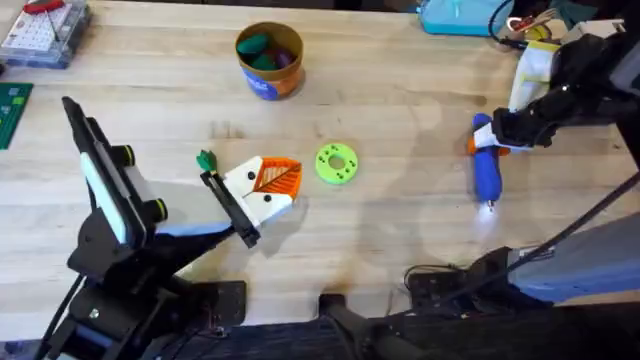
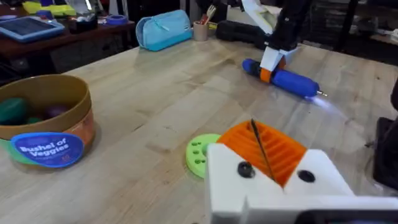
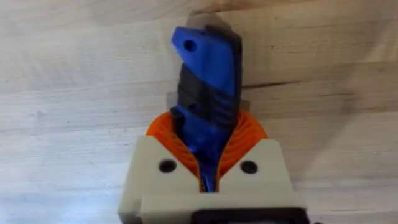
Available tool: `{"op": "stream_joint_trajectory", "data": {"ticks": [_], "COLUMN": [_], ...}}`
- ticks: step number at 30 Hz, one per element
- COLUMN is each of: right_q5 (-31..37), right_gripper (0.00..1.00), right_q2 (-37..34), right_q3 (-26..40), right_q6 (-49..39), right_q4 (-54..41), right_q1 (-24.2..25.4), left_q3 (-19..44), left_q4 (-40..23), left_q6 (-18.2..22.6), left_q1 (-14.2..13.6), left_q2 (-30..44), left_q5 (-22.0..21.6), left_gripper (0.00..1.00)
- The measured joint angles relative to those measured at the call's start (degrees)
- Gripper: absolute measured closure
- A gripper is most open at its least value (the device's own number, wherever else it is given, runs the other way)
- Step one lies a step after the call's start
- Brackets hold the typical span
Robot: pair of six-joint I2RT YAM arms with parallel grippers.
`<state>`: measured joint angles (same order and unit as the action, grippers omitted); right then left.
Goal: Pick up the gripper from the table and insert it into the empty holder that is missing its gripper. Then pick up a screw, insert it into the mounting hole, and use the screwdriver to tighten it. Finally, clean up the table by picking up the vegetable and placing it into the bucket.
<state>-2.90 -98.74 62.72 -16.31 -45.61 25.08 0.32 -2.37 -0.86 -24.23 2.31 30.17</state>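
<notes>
1. The right gripper (image 1: 492, 140) is reaching over the right side of the table, its orange pads (image 3: 244, 140) pressing closed around the blue screwdriver (image 1: 487, 165).
2. The screwdriver is lying on the wood, its metal bit pointing toward the near edge.
3. The left gripper (image 1: 270, 185) is sitting near the table's middle, its white fingers and orange pad (image 2: 267, 149) appearing pressed together with nothing visibly between them.
4. A green object (image 1: 230, 208) is lying just left of it.
5. A lime-green disc (image 1: 336, 164) is lying just right of the left gripper.
6. The orange bucket (image 1: 269, 60) is standing at the far middle, holding vegetables (image 1: 262, 50).
</notes>
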Motion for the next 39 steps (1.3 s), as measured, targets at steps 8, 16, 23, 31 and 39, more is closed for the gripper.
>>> {"op": "stream_joint_trajectory", "data": {"ticks": [8, 16, 23, 31, 39], "right_q5": [-3.1, -3.4, -0.6, 7.0, 9.4], "right_gripper": [0.037, 0.006, 0.006, 0.006, 0.006], "right_q2": [0.0, 0.0, 1.6, 5.7, 5.2], "right_q3": [0.0, 1.0, 1.9, 5.2, 5.5], "right_q6": [0.2, 0.4, 4.2, 7.7, 10.5], "right_q4": [-1.1, -3.5, -6.9, -7.7, -6.1], "right_q1": [-0.8, -0.9, -0.9, -6.1, -7.7], "left_q3": [0.0, 0.0, 0.0, 0.0, 0.0], "left_q4": [0.0, 0.0, 0.0, 0.0, 0.0], "left_q6": [0.0, 0.0, 0.0, 0.0, 0.0], "left_q1": [0.0, 0.0, 0.0, 0.0, 0.0], "left_q2": [0.0, 0.0, 0.0, 0.0, 0.0], "left_q5": [0.0, 0.0, 0.0, 0.0, 0.0], "left_gripper": [0.985, 0.985, 0.985, 0.985, 0.985]}}
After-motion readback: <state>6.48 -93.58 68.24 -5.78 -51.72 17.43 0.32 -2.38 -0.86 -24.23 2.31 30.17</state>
